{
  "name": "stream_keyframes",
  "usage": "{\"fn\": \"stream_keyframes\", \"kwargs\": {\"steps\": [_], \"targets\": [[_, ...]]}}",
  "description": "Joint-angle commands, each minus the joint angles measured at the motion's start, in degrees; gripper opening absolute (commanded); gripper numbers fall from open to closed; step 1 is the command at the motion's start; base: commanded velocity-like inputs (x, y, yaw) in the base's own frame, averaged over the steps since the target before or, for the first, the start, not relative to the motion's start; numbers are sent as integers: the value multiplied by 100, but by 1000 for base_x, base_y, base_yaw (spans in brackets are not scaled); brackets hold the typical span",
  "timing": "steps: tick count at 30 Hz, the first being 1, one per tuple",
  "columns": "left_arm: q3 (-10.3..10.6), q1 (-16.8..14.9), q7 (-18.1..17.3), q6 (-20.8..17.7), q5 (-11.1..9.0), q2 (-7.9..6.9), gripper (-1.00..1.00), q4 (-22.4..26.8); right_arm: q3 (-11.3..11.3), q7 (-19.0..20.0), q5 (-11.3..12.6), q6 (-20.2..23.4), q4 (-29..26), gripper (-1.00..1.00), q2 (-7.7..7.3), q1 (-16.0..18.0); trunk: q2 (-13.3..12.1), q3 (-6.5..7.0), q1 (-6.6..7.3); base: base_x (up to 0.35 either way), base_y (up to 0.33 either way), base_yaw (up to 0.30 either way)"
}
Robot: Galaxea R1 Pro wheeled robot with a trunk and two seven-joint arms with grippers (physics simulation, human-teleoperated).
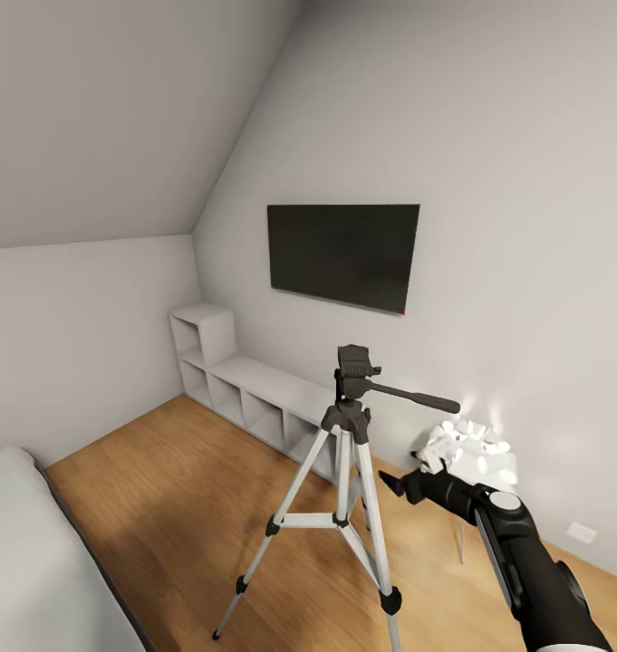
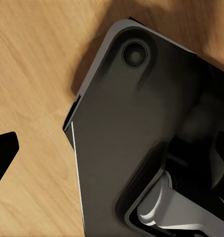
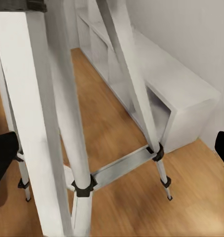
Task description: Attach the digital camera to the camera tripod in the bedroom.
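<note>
The camera tripod (image 1: 349, 444) stands on the wood floor in the middle of the bedroom. Its silver legs are spread, and its black head (image 1: 354, 364) carries a long pan handle (image 1: 417, 397) pointing right. My right gripper (image 1: 391, 482) is open just right of the legs, below the handle, with nothing between its fingers. In the right wrist view the tripod legs (image 3: 67, 123) rise close in front of that right gripper (image 3: 112, 153). My left gripper (image 2: 112, 148) hangs open over the floor beside my own dark body (image 2: 141, 123). The digital camera is out of view.
A flat black wall screen (image 1: 342, 255) hangs behind the tripod. A low white shelf unit (image 1: 245, 385) runs along that wall. A small white-ball lamp (image 1: 476, 445) stands right behind my right arm. The bed (image 1: 23, 561) lies at lower left.
</note>
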State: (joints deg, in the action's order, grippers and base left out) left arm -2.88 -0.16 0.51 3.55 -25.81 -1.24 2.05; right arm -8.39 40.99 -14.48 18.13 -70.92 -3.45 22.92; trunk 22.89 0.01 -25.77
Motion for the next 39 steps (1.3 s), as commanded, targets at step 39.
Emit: {"fn": "stream_keyframes", "kwargs": {"steps": [39], "targets": [[-55, -1, 10, 14, 15, 1, 100, -3, -1211, -1681, -45, -1162, 7103, 100, -1883, -61, 4, -2, -2, -91, 0, 0]]}}
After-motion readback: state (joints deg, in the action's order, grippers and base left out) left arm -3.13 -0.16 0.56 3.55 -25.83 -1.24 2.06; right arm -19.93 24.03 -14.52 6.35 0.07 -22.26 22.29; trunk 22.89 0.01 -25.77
